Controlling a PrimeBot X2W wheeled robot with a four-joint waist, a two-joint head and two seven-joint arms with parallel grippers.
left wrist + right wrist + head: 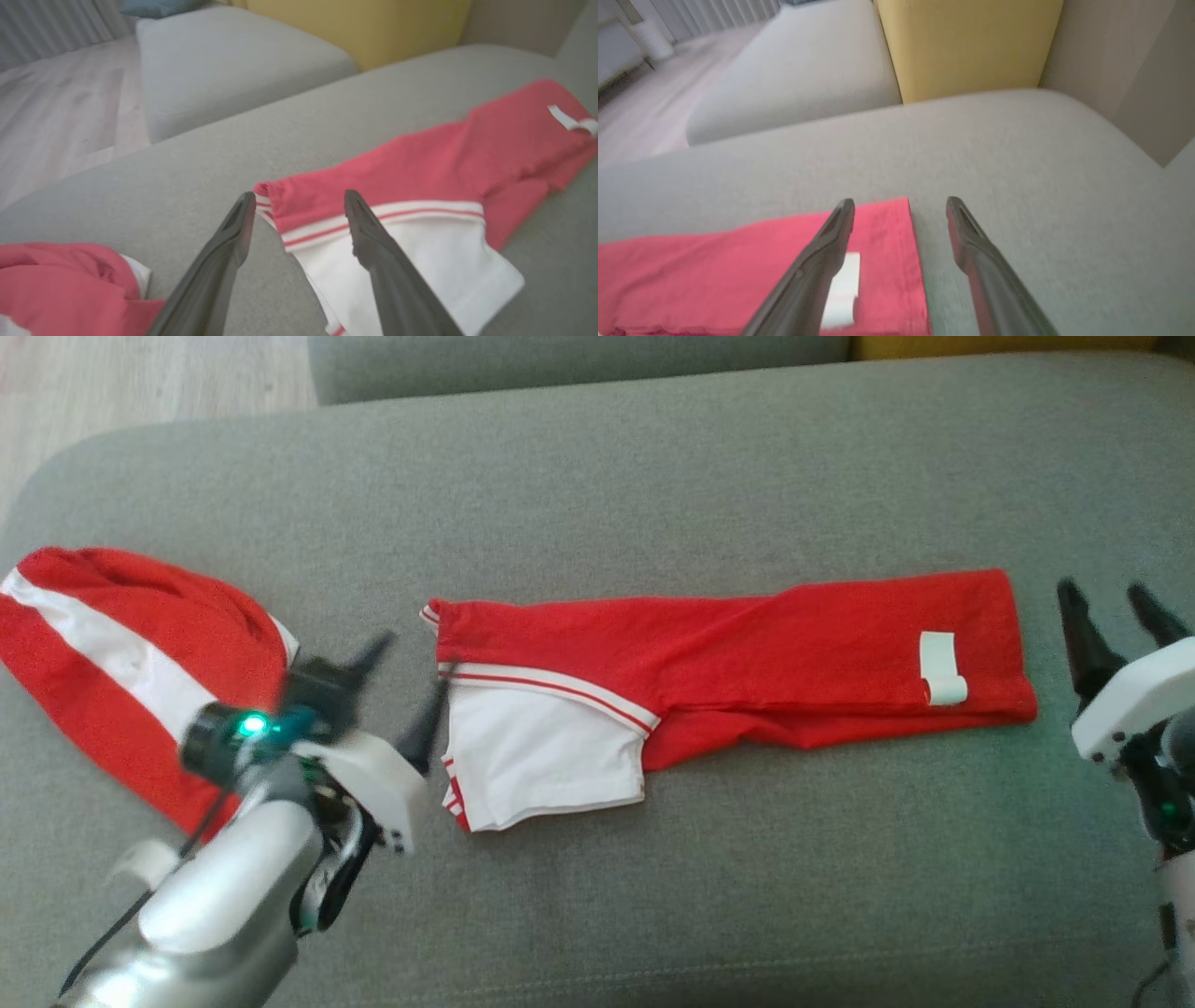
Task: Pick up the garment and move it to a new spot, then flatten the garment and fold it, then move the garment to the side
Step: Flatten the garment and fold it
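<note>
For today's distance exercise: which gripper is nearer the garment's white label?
Right. The right gripper is just beyond the label; the left gripper is at the garment's opposite end.

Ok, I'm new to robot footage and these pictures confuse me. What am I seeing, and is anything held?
A robot with two arms, each ending in a two-fingered gripper. One picture looks down from its head; the others look along each wrist's dark fingers. On the grey sofa cushion lies a red garment folded into a long strip, with a white label. Another red and white garment lies bunched to its left. The left gripper and right gripper stand open at the strip's ends, holding nothing.
</note>
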